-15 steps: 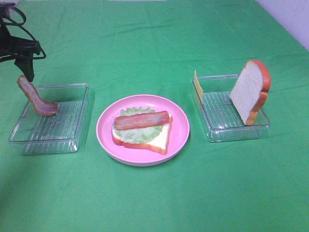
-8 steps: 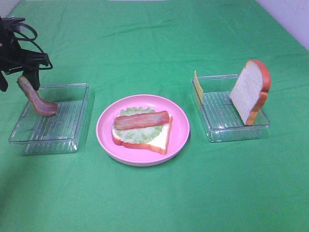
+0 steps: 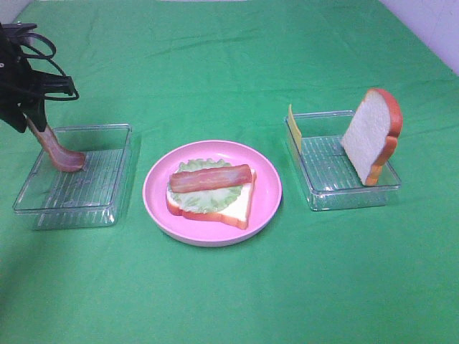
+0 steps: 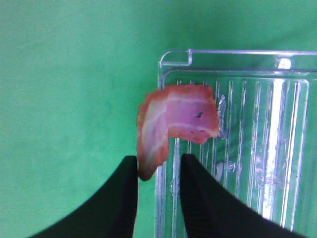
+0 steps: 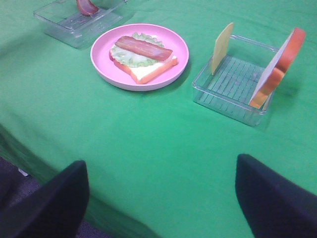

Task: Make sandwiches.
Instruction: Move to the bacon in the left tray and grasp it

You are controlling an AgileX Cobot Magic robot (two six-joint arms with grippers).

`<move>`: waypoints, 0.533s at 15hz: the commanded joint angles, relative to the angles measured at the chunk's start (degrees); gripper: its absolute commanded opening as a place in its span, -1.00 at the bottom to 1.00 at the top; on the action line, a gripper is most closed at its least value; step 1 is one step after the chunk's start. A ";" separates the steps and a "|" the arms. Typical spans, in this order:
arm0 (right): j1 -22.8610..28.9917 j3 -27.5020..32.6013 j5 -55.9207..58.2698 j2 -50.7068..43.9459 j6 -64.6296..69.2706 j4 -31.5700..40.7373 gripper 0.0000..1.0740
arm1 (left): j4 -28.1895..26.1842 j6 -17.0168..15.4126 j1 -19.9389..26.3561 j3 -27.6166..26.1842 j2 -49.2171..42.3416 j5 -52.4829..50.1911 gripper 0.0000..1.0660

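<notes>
A white bread slice [image 3: 231, 208] lies on the pink plate [image 3: 270, 193] with a green lettuce leaf [image 3: 206, 198] and a bacon strip [image 3: 211, 178] on top. A second bacon strip [image 3: 54, 147] leans on the back left rim of the left tray [image 3: 107, 130]. My left gripper [image 3: 33, 119] is open, its fingers on either side of that strip's upper end [image 4: 148, 166]. A second bread slice [image 3: 371, 133] and a yellow cheese slice [image 3: 292, 127] stand in the right tray [image 3: 351, 198]. My right gripper [image 5: 161, 168] is open and empty, well above the cloth at the front.
Green cloth covers the whole table. The two clear ribbed trays flank the plate, with gaps of bare cloth between them. In the right wrist view the plate [image 5: 104, 64] and right tray [image 5: 223, 94] lie well ahead of the fingers.
My left gripper has come down and turned over the leaning bacon strip, so its fingers now straddle the strip's upper end. The strip, plate and right tray have not moved.
</notes>
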 commanded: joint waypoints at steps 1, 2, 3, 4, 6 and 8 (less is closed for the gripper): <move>-0.11 0.34 -0.63 -0.74 -0.29 -0.29 0.42 | 0.00 -0.74 0.11 -0.17 0.17 -0.63 -0.61; -0.11 0.34 -0.63 -0.74 -0.29 -0.29 0.42 | 0.00 -1.26 0.11 -0.17 0.17 -0.63 -0.75; -0.11 0.34 -0.63 -0.74 -0.29 -0.29 0.42 | 0.00 -1.66 0.11 -0.17 0.17 -0.69 -0.87; -0.11 0.34 -0.63 -0.74 -0.29 -0.29 0.41 | 0.00 -2.46 0.11 -0.17 0.17 -0.74 -1.00; -0.11 0.34 -0.63 -0.74 -0.29 -0.29 0.41 | -0.06 -2.52 0.11 -0.17 0.17 -0.69 -1.00; -0.11 0.34 -0.63 -0.74 -0.29 -0.29 0.41 | -0.23 -2.52 0.11 -0.17 -0.06 -0.69 -1.00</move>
